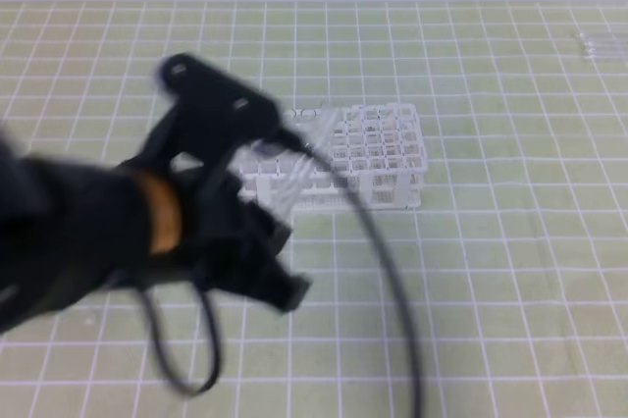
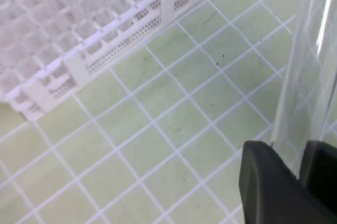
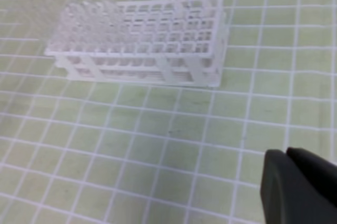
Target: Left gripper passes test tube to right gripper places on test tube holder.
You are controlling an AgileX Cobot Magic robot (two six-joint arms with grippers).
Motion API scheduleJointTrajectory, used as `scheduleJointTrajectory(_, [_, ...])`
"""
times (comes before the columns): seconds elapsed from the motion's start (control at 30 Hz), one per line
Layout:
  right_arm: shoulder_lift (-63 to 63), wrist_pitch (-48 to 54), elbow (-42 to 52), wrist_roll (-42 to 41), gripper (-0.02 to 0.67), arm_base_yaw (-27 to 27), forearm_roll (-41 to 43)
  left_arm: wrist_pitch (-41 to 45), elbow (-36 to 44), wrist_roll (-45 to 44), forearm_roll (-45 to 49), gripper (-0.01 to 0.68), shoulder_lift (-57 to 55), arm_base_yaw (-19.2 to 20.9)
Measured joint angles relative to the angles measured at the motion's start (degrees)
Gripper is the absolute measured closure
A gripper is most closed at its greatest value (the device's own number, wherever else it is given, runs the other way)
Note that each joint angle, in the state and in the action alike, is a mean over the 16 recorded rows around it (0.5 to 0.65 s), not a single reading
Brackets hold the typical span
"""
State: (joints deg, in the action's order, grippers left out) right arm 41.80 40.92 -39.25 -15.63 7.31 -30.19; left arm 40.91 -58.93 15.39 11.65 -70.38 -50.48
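From the high view, a thick dark arm with an orange band comes in from the left edge and carries the left gripper (image 1: pixel 285 286), which hangs above the green grid mat (image 1: pixel 510 241), near and left of the rack. The picture is blurred here, so from this view I cannot tell how its jaws stand or whether they hold something. A black cable (image 1: pixel 383 251) curves from the arm down to the near edge. The white test tube rack (image 1: pixel 378 153) stands on the mat behind the arm, its left part hidden by the arm. The right gripper does not show in this view.

In the left wrist view, the two black fingers (image 2: pixel 268 182) of the left gripper are at the lower right, a little apart, and the clear glass tube (image 2: pixel 305 77) rises between them toward the top edge of the picture; the jaws are closed on it. The rack (image 2: pixel 95 29) stands at the upper left, apart from the tube.

In the right wrist view, the right gripper (image 3: pixel 288 153) shows at the lower right corner with its fingers pressed together and nothing between them. The rack (image 3: pixel 142 40) stands farther away, to the upper left, on the mat.
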Motion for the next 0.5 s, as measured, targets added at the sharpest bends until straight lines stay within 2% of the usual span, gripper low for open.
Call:
scheduleJointTrajectory(0.3, [6.7,0.1,-4.8,-9.3,0.665,0.7,-10.8,-10.4,20.6,8.6,6.5,0.598,23.0,0.0])
scheduleJointTrajectory(0.5, [11.1,-1.5,-8.2,-13.1,0.665,5.0,-15.2,-17.0,31.7,19.0,14.0,0.598,36.2,0.0])
